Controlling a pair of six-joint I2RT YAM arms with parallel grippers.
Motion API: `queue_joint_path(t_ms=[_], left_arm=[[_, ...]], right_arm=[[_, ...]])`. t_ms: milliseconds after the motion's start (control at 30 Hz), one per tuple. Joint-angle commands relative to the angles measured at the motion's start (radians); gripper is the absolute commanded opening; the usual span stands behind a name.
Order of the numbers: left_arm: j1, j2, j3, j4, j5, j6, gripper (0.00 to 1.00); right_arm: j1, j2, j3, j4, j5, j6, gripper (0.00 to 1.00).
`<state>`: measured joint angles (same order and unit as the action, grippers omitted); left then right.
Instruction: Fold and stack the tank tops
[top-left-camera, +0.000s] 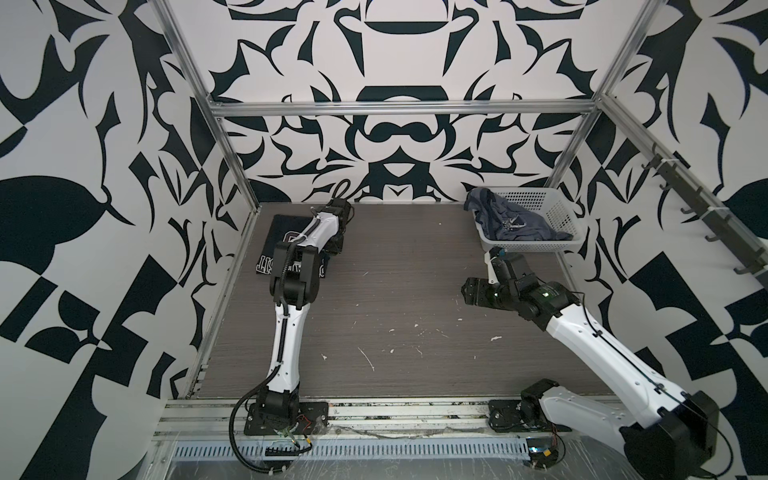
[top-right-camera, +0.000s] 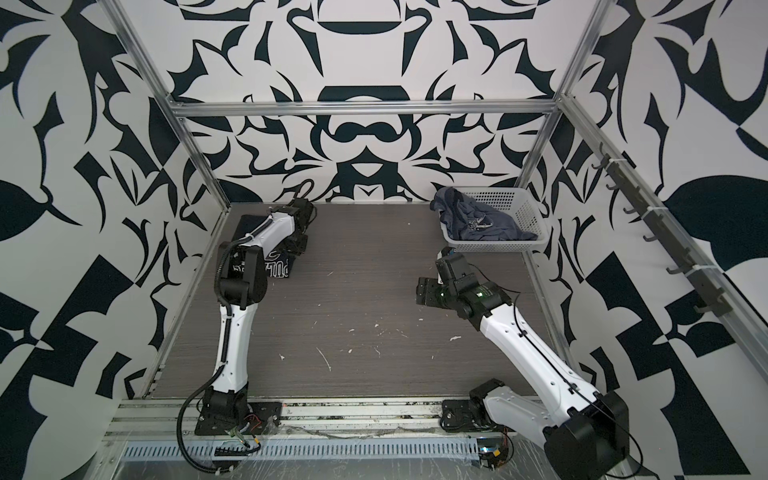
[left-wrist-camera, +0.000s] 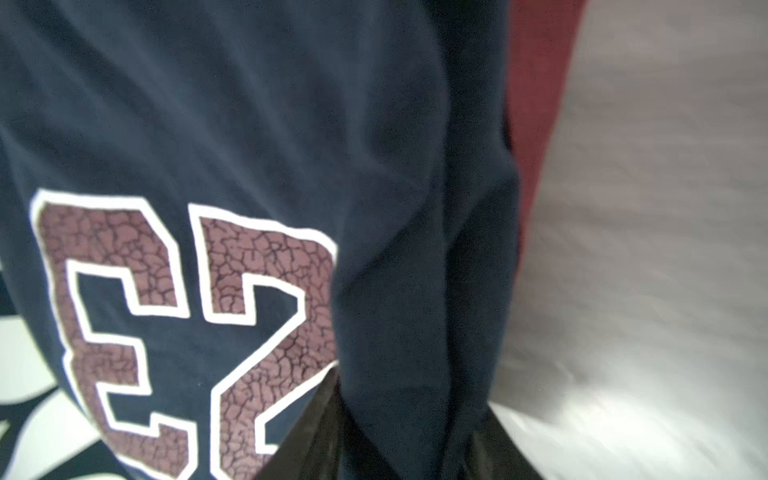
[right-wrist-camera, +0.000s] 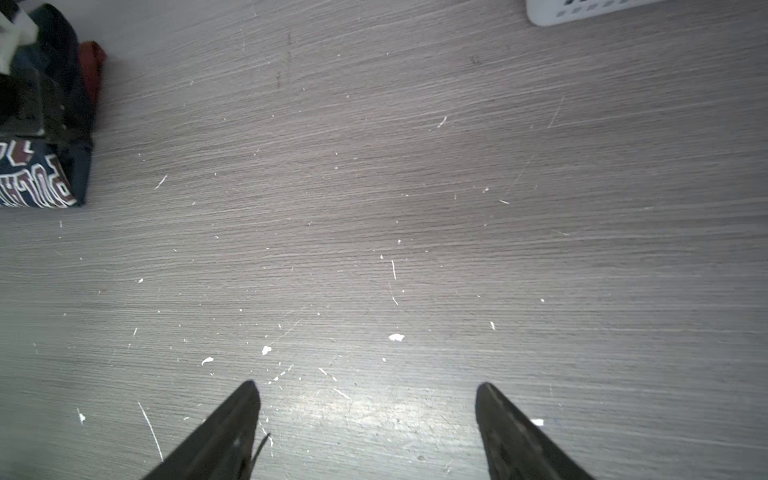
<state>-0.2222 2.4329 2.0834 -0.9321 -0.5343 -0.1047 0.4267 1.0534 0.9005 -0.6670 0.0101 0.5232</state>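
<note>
Left wrist view: the left hand (left-wrist-camera: 411, 399) is pinching a raised fold of the navy tank top (left-wrist-camera: 208, 124), with the cloth bunched between its two dark fingers (left-wrist-camera: 307, 436). This view shows the "23" print (left-wrist-camera: 187, 324), in cracked red with white outlines, and the dark-red trim (left-wrist-camera: 536, 83) lying against the grey bench (left-wrist-camera: 665, 208).

In both top views the left arm (top-left-camera: 291, 282) (top-right-camera: 245, 278) covers that grip. The navy tank top (top-left-camera: 266, 266) (top-right-camera: 286, 270) lies folded at the far left corner of the bench.

The slate-blue tank top (top-left-camera: 515, 226) (top-right-camera: 486, 226) shows only in the top views. It is crumpled in the white basket (top-left-camera: 552, 208) (top-right-camera: 523, 208) at the far right, with one end draped over the rim.

In the right wrist view the right hand (right-wrist-camera: 365, 390) is spread wide and holds nothing, above bare bench well away from both shirts.
</note>
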Motion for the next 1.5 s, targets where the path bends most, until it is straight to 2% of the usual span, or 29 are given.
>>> queue_joint_path(t_ms=[0, 200, 233, 333, 400, 500, 667, 700, 867, 967, 1100, 1400, 1467], left_arm=[[0.038, 0.068, 0.052, -0.025, 0.017, 0.088, 0.42], [0.073, 0.034, 0.103, -0.053, 0.016, 0.077, 0.45], [0.068, 0.011, 0.106, -0.064, 0.022, 0.054, 0.48], [0.049, -0.090, 0.075, -0.074, 0.027, -0.030, 0.69], [0.034, -0.182, 0.021, -0.070, 0.044, -0.097, 0.76], [0.016, -0.362, -0.129, -0.010, 0.113, -0.194, 0.80], [0.004, -0.726, -0.557, 0.277, 0.281, -0.321, 0.84], [0.003, -0.780, -0.628, 0.327, 0.310, -0.344, 0.89], [0.004, -1.024, -0.953, 0.537, 0.409, -0.420, 0.92], [0.004, -1.092, -1.051, 0.585, 0.446, -0.425, 0.93], [0.004, -1.139, -1.127, 0.612, 0.467, -0.430, 0.94], [0.004, -1.233, -1.227, 0.695, 0.505, -0.453, 0.97], [0.004, -1.236, -1.232, 0.697, 0.503, -0.458, 0.97]], right_arm=[[0.002, -0.041, 0.050, -0.055, 0.066, -0.016, 0.85], [-0.033, -0.024, 0.103, -0.095, 0.119, -0.047, 0.85], [-0.049, -0.005, 0.122, -0.097, 0.120, -0.058, 0.85], [-0.119, 0.077, 0.205, -0.101, 0.113, -0.084, 0.86], [-0.174, 0.138, 0.271, -0.087, 0.094, -0.105, 0.86], [-0.238, 0.250, 0.391, -0.054, 0.111, -0.142, 0.85], [-0.339, 0.532, 0.622, -0.032, 0.119, -0.147, 0.85], [-0.352, 0.584, 0.661, -0.034, 0.119, -0.144, 0.85], [-0.401, 0.840, 0.883, -0.032, 0.070, -0.135, 0.86], [-0.416, 0.970, 1.007, -0.053, 0.039, -0.155, 0.86], [-0.428, 1.090, 1.107, -0.076, 0.055, -0.164, 0.86], [-0.459, 1.280, 1.269, -0.112, 0.037, -0.188, 0.85], [-0.464, 1.311, 1.301, -0.121, 0.033, -0.187, 0.81]])
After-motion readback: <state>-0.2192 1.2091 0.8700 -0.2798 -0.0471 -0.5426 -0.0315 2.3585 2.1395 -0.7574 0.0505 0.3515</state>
